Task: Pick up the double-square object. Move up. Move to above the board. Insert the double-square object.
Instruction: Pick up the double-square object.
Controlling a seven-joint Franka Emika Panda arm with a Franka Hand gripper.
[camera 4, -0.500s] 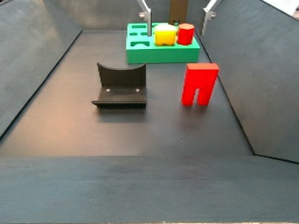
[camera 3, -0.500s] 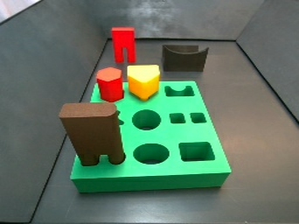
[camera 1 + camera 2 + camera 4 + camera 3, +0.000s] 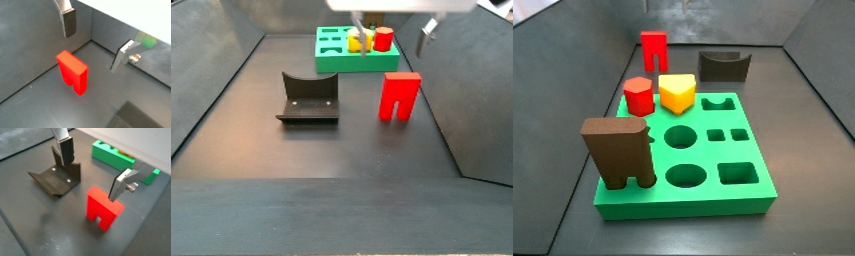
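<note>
**Risk of a clipped or tipped block on descent**

Fixture (image 3: 307, 98) at left on the floor, well apart from the rest. Further right, double-square object (image 3: 400, 97) upright on its two legs, untouched, short of the board (image 3: 357, 55). Above it, gripper (image 3: 91, 167) spread wide and empty. Could topple if one finger (image 3: 119, 185) lands on top; could slip if pinched off-centre or across the slot.
</note>
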